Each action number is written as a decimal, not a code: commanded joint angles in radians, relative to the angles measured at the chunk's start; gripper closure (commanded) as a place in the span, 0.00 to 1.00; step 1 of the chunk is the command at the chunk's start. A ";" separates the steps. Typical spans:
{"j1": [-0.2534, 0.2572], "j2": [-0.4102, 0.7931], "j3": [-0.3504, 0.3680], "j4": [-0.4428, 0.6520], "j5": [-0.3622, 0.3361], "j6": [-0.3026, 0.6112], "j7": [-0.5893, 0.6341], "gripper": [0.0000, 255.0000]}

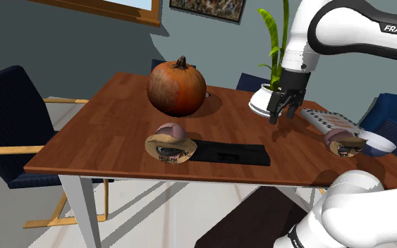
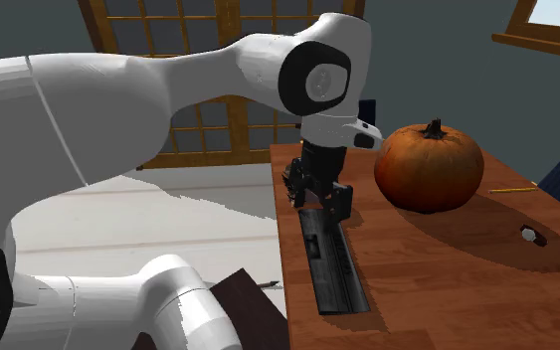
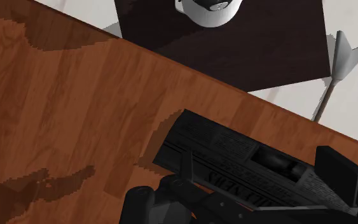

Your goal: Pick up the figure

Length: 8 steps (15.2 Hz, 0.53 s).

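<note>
The figure, a small brownish head with a hat brim, sits on the wooden table near its front edge, in front of the pumpkin. A second similar figure lies toward the shoulder view's right. My black gripper hangs open above the table, between the two figures and touching neither. In the second exterior view the gripper hovers over the far end of a long black bar. The wrist view has that bar lying under the open fingers, with nothing between them.
The black bar lies right beside the nearer figure. A white plant pot, a pale flat keypad and a white bowl stand at the shoulder view's right. Dark blue chairs ring the table. The table edge runs close to the bar.
</note>
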 commanded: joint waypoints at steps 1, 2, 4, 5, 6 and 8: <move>0.000 0.000 0.000 0.000 0.000 0.000 0.000 0.00; 0.015 0.027 0.010 0.009 0.000 0.024 -0.013 0.00; 0.045 0.080 0.030 0.028 -0.002 0.070 -0.038 0.00; 0.059 0.106 0.040 0.038 -0.003 0.092 -0.050 0.00; 0.073 0.133 0.051 0.049 -0.004 0.114 -0.062 0.00; 0.099 0.185 0.073 0.072 -0.008 0.155 -0.085 0.00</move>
